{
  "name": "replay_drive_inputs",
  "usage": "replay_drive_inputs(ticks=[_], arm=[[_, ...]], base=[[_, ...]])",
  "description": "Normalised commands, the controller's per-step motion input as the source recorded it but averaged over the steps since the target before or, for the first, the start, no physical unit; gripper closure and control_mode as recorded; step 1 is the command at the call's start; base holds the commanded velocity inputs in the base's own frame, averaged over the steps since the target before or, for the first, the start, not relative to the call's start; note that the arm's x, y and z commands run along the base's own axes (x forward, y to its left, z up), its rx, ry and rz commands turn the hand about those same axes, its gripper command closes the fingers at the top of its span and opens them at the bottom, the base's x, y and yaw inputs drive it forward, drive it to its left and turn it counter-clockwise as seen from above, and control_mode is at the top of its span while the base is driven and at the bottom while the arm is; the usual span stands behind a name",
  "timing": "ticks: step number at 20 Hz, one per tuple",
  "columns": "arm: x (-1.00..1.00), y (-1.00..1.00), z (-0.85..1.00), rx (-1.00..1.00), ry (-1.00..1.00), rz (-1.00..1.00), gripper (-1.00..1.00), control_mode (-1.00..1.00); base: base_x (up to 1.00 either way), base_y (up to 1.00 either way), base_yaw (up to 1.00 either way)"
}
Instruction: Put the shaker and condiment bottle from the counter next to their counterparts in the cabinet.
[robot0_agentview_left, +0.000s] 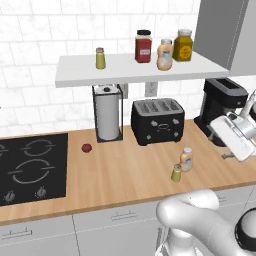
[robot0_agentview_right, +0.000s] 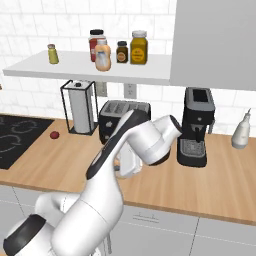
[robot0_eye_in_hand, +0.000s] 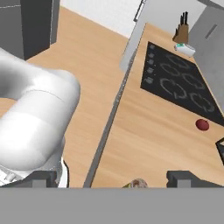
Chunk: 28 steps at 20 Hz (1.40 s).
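You have both counter items near the front edge of the wooden counter (robot0_agentview_left: 125, 170): the shaker (robot0_agentview_left: 176, 173), a short yellow-green cylinder with a grey cap, stands just beside the condiment bottle (robot0_agentview_left: 186, 159), a slim peach-orange bottle with a waisted body and silvery cap. Neither has been lifted yet. Their counterparts wait on the white cabinet shelf (robot0_agentview_left: 80, 75): the matching shaker (robot0_agentview_left: 100, 58) stands alone toward the left, and the fatter peach bottle (robot0_agentview_left: 164, 55) stands among a red-labelled jar (robot0_agentview_left: 143, 46) and a mustard-yellow jar (robot0_agentview_left: 183, 45). The gripper (robot0_eye_in_hand: 111, 180) hangs above the counter, with its two dark fingertips (robot0_eye_in_hand: 181, 177) set wide apart and nothing between them; a small round cap shows just below, at the bottom edge of the hand view. Expect both items to be light, rigid and smooth-sided, so they will likely tip or slide if nudged. Take the shaker across its cylindrical body below the cap; take the bottle at its narrowed waist, where the fingers should seat best.
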Motion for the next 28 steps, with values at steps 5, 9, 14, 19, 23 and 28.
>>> replay_drive_inputs(ticks=[5,9,14,19,23,28], arm=[[0.19,0.02,-0.18,-0.05,0.00,0.00,-1.00,-1.00],[0.39,0.03,-0.02,-0.03,0.00,0.00,-1.00,-1.00],[0.44,0.00,0.00,0.00,0.00,0.00,-1.00,-1.00],[0.40,0.00,-0.08,0.00,0.00,0.00,-1.00,-1.00],[0.09,0.00,-0.14,-0.01,0.00,0.00,-1.00,-1.00],[0.00,0.00,-0.26,-0.03,0.00,0.00,-1.00,-1.00]], base=[[0.00,0.00,0.00],[0.00,0.00,0.00],[0.00,0.00,0.00],[0.00,0.00,0.00],[0.00,0.00,0.00],[0.00,0.00,0.00]])
